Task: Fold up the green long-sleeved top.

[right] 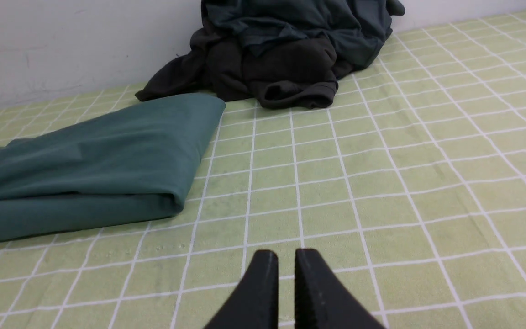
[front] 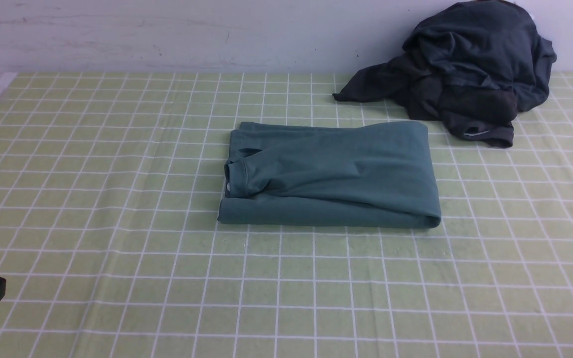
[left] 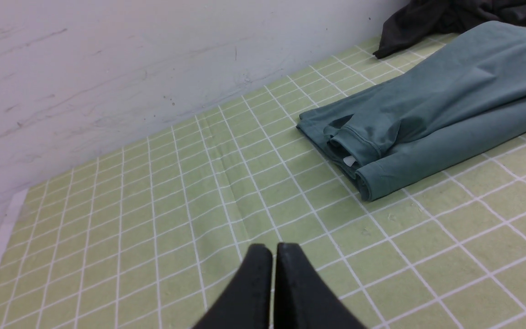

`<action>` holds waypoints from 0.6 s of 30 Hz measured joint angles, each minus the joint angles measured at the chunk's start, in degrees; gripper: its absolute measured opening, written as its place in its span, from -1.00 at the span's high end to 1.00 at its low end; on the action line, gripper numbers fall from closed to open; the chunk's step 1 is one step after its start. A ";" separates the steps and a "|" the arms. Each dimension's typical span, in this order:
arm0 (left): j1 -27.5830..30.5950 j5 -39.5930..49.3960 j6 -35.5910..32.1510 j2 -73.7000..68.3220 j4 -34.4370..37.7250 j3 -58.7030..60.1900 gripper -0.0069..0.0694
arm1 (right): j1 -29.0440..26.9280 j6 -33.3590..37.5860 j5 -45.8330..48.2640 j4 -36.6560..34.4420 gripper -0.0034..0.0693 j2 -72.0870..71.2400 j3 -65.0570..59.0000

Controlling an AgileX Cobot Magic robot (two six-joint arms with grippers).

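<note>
Hands both empty, clear of the folded green long-sleeved top (front: 331, 174).
Left hand (left: 274, 249) is pressed closed, right hand (right: 286, 255) shows a narrow slit; each hovers low over the checked bench (front: 117, 248), well short of the top, dark clothes pile (front: 470, 69) beyond it.

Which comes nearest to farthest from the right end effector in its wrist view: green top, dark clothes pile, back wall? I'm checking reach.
From the right end effector:
1. Green top, folded, lying closest, off to one side.
2. Dark clothes pile, beyond the top.
3. Back wall, directly behind the pile.
</note>
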State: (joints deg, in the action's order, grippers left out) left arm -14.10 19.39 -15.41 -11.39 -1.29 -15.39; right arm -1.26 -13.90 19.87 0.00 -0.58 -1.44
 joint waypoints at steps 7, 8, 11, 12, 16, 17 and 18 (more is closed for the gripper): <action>0.00 0.00 0.00 0.00 0.00 0.00 0.82 | -0.04 7.62 0.44 -0.91 0.92 -0.05 0.05; 0.00 0.00 0.00 0.00 0.00 0.00 0.82 | -0.04 9.12 0.44 -0.95 0.93 -0.05 0.05; 0.00 0.00 0.00 0.00 0.00 0.00 0.82 | -0.04 10.29 0.49 -0.95 0.94 -0.05 0.05; 0.00 0.00 0.00 0.00 0.00 0.00 0.82 | -0.04 10.50 0.49 -0.95 0.94 -0.05 0.10; 0.00 0.00 0.00 0.00 0.00 0.00 0.82 | -0.04 10.69 0.49 -0.97 0.94 -0.05 0.10; 0.00 0.00 0.00 0.00 0.00 0.00 0.82 | -0.04 10.69 0.49 -1.01 0.94 -0.05 0.10; 0.00 0.00 0.00 0.00 0.00 0.00 0.82 | -0.04 10.69 0.49 -1.01 0.94 -0.05 0.10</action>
State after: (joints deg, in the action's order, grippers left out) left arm -14.10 19.39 -15.41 -11.39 -1.29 -15.39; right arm -1.30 -3.20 20.36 -1.01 -0.63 -1.35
